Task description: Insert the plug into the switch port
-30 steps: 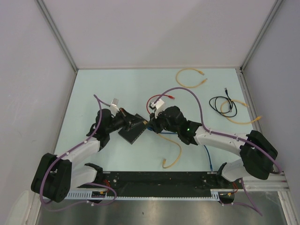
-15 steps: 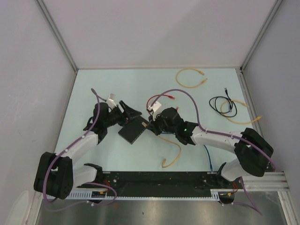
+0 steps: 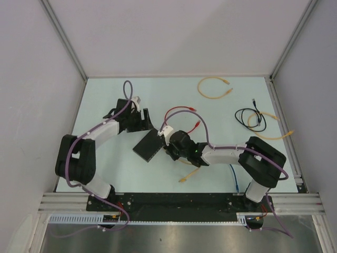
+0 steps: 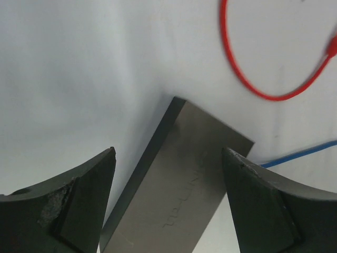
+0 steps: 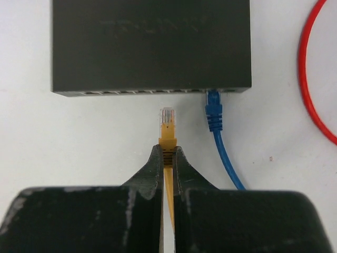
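Switch (image 3: 148, 147) lies flat mid-table, its port row facing the right gripper (image 5: 167, 151), which is clamped on the yellow plug (image 5: 167, 117) just short of the ports. The pale table (image 3: 105, 174) is boxed in by grey walls (image 3: 174, 37). A blue cable (image 5: 214, 113) sits plugged in alongside, and a red cable (image 5: 310, 79) loops nearby. The left gripper (image 4: 168, 155), a second ago closed at the switch, now gapes above it.

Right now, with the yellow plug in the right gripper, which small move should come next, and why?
Probably ease the right gripper straight forward toward the switch. It is shut just behind the yellow plug, whose tip points at the port row but stops short of it, left of the seated blue plug. Go gently: the open left gripper does not hold the switch.
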### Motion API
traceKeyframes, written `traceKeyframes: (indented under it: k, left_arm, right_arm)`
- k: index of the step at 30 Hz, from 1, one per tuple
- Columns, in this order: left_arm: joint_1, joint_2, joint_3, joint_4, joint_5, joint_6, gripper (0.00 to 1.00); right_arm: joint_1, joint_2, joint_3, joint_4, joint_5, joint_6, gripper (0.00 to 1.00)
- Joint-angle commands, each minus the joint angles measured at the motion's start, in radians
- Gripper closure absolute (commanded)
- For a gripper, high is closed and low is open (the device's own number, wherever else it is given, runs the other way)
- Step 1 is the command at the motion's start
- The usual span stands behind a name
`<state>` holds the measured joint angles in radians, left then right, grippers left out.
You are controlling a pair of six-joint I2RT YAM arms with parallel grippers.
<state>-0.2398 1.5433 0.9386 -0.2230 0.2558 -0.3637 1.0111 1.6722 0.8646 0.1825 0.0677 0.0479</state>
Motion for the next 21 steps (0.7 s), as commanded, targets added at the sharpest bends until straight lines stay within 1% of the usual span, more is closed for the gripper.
traceKeyframes:
  k: [1,6,16,21]
  left_arm:
    - [0.002,0.054,0.055,-0.084,0.02,0.123,0.15]
    - [0.0,0.101,0.049,-0.085,0.072,0.121,0.15]
    - [-0.018,0.15,0.06,-0.101,0.086,0.118,0.18]
    - [-0.026,0.164,0.068,-0.113,0.082,0.12,0.19]
  right_arm:
    - [0.004,0.041,0.045,0.023,0.07,-0.011,1.0]
    - [0.0,0.086,0.063,0.018,0.095,-0.01,1.0]
    - [-0.019,0.115,0.08,0.067,0.083,-0.003,1.0]
    - [-0.025,0.129,0.102,0.064,0.084,-0.006,1.0]
